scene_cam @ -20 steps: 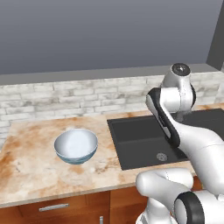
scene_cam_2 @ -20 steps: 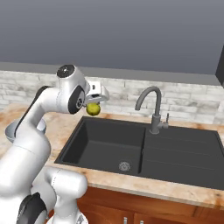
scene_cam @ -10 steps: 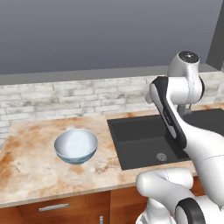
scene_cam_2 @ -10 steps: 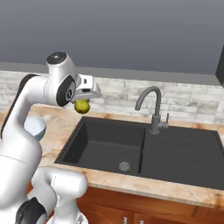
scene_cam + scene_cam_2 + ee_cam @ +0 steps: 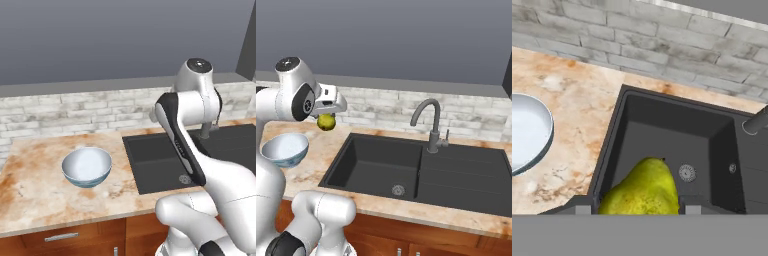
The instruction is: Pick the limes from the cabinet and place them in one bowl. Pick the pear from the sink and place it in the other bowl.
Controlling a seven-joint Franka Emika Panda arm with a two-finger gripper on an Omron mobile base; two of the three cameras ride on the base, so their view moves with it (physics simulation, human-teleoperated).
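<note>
My gripper [image 5: 327,119] is shut on the yellow-green pear [image 5: 326,122], holding it in the air above the counter at the left rim of the dark sink [image 5: 381,167]. Seen from the hand, the pear [image 5: 643,189] fills the space between the fingers, with the sink [image 5: 677,150] below. The pale blue bowl [image 5: 86,166] stands on the counter left of the sink; it appears as the bowl [image 5: 284,149] and the bowl [image 5: 527,131] in the other views. The limes and the cream bowl are out of view.
A slim dark tap [image 5: 429,125] rises behind the sink at its right half. A stone-brick backsplash [image 5: 75,112] runs along the back of the marbled counter [image 5: 40,192]. A dark drainer section [image 5: 466,175] lies right of the basin.
The arm has swung left with the pear, from over the sink's left part toward the counter edge beside the blue bowl.
</note>
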